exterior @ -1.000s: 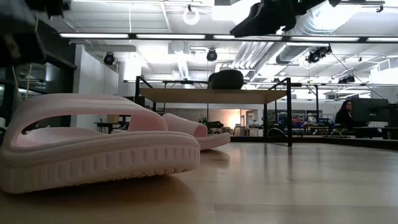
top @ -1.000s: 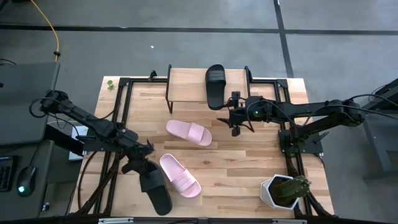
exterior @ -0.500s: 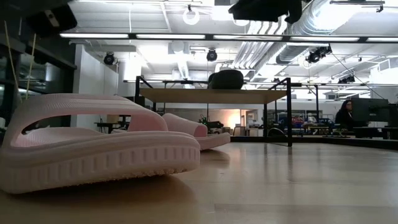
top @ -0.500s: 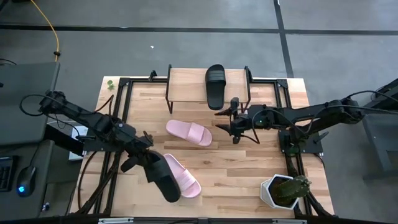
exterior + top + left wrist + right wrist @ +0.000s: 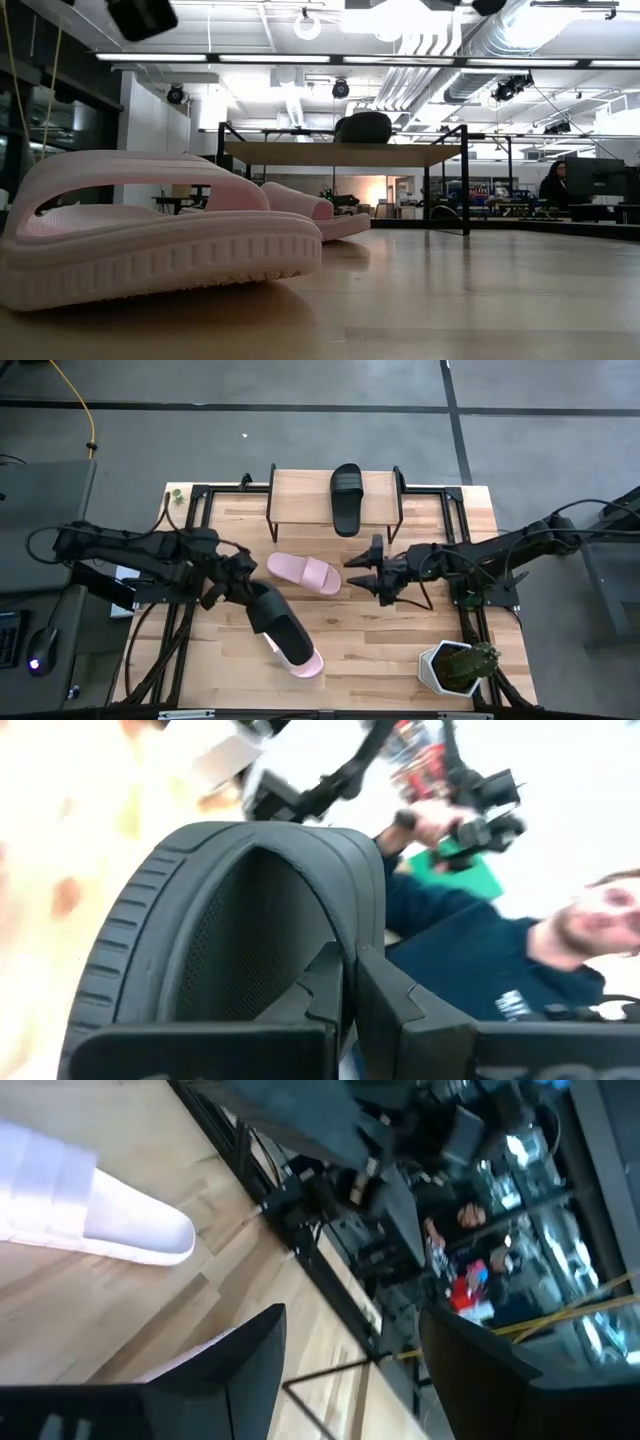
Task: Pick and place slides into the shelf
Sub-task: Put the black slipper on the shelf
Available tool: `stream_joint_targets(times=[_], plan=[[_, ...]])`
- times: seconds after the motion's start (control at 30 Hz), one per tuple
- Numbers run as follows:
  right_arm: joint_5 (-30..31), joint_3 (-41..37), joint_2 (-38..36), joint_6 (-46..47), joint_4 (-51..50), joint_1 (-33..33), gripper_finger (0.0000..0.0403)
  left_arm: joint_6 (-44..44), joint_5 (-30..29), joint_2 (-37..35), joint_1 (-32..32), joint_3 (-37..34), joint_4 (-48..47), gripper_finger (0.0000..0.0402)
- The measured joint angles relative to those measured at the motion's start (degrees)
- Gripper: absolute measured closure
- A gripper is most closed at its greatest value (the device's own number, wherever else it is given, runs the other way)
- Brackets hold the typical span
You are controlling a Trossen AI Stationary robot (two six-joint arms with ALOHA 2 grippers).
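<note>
One black slide lies on the shelf at the far edge. A pink slide rests on its sole mid-table, also visible in the right wrist view. A second pink slide lies near the front, its sole flat on the wood. My left gripper is shut on the other black slide, which hangs over that near pink slide and hides most of it. My right gripper stands open just right of the mid-table pink slide, with nothing between its fingers. My left gripper pinches the edge of the black slide's strap between its two fingers. The fingers come roughly level from the table's left. The slide is lifted clear and reaches away from the fingers toward the near right, above the near pink slide.
A white pot with a green plant stands at the near right corner. Black frame rails run along both sides of the tabletop. Bare wood lies between the shelf and the slides. A person shows in the room beyond.
My left gripper has risen and swung toward the table's far and right side, rolling a little. The black slide has risen higher from beside the near pink slide and now hangs over it. My right gripper has drawn away from the shelf toward the near edge and rolled.
</note>
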Motion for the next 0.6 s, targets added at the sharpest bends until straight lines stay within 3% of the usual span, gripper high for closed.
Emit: stream_joint_targets(times=[0.4,0.6], plan=[[-0.8,0.0,0.0,-8.7,2.6,6.0,0.0182,-4.3,1.1,0.3,3.3,0.0,4.1,0.0396],[-4.7,0.0,1.0,-9.9,4.1,6.0,0.0182,-4.9,0.5,0.3,3.2,0.0,4.3,0.0396]])
